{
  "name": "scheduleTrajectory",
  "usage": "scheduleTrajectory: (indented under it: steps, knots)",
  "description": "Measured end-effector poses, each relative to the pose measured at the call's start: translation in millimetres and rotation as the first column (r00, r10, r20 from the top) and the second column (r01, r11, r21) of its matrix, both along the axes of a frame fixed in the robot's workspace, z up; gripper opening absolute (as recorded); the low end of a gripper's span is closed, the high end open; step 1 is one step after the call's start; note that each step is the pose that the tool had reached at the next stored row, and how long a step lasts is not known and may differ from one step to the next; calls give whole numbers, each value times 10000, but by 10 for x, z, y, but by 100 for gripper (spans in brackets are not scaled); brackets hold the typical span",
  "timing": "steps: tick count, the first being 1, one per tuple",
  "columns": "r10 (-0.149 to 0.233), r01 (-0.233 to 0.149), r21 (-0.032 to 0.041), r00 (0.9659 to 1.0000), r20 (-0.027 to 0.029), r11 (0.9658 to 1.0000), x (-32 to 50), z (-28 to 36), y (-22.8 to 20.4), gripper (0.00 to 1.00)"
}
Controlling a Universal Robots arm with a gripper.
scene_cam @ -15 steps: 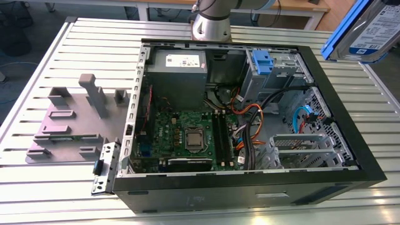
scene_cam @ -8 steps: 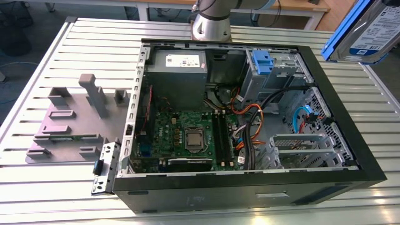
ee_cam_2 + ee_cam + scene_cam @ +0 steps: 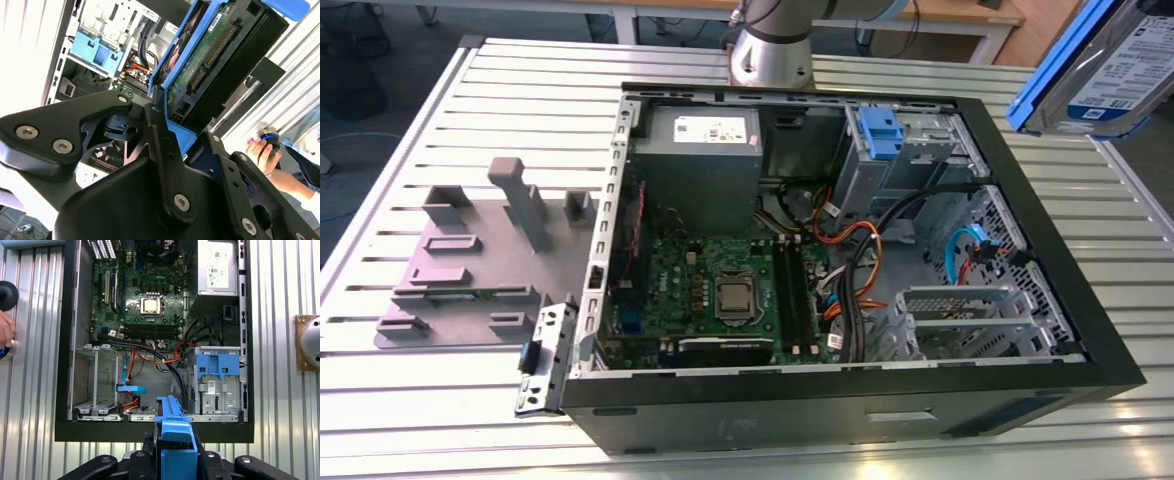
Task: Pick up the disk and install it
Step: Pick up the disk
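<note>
Black gripper (image 3: 175,455) clamped on flat silver hard drive in blue plastic carrier bracket (image 3: 1107,65), fingers closed against bracket sides. Drive held clear of open black computer case (image 3: 854,405). Grey metal bay with blue latch (image 3: 216,371) inside case.

We see the computer case (image 3: 854,400) open on top. Cables (image 3: 847,280) cross just beside the drive bay (image 3: 220,397). A person's hand (image 3: 260,147) sits outside the case.

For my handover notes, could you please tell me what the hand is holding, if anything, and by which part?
The hand grips the disk by one end of its blue frame.
</note>
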State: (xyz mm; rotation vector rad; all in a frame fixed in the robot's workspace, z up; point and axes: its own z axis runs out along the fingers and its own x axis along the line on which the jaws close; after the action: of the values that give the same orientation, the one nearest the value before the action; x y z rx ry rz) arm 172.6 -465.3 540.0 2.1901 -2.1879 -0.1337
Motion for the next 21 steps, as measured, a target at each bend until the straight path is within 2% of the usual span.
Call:
scheduleTrajectory:
  steps: [12,21]
  knots:
    - [0,0,0,10000,0,10000,0,-6,-32,37]
    - [0,0,0,10000,0,10000,0,-13,-73,37]
